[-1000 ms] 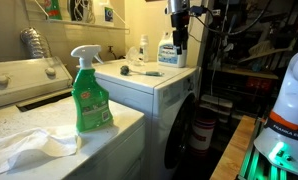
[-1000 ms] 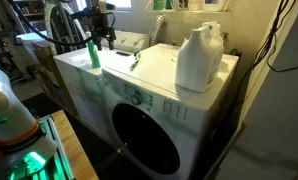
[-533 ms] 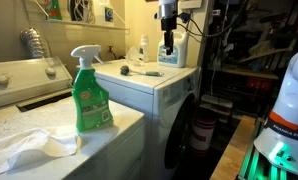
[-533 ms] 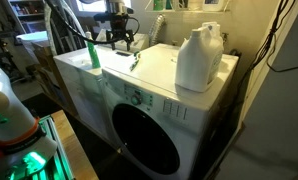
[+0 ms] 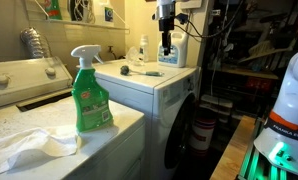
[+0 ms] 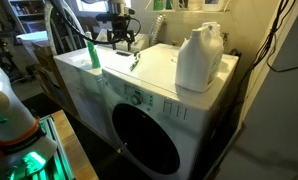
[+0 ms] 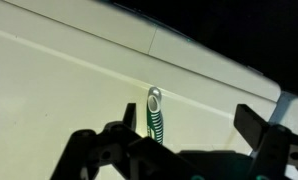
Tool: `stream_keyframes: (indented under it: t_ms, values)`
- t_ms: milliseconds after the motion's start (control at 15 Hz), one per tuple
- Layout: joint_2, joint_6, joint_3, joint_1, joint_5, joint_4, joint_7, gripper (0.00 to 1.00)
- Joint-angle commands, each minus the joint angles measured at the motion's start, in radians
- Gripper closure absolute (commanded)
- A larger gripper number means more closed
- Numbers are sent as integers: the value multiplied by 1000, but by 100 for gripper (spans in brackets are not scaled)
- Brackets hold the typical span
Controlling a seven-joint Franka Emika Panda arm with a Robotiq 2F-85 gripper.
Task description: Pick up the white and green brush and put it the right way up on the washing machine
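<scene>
My jaws hang spread wide, holding nothing, above the washing machine (image 6: 161,72). In the wrist view the white and green brush (image 7: 154,115) lies flat between their tips on the white tabletop (image 7: 69,80), touching neither finger. Farther along the top stands the white detergent jug (image 6: 199,58), well apart from the brush.

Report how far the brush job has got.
Done: nothing yet; the white and green brush lies flat on the washing machine. In hand: the gripper hovers open above it, holding nothing. Left: descend, grasp the brush, lift it and set it upright.
</scene>
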Motion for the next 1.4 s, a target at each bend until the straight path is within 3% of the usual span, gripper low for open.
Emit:
stream_keyframes:
  t_ms: [0, 600, 1333]
  values:
    - [50, 2, -32, -10, 82, 32, -69, 0]
    - [168, 28, -76, -72, 319, 78, -321, 0]
    - [313, 101, -54, -92, 380, 107, -345, 0]
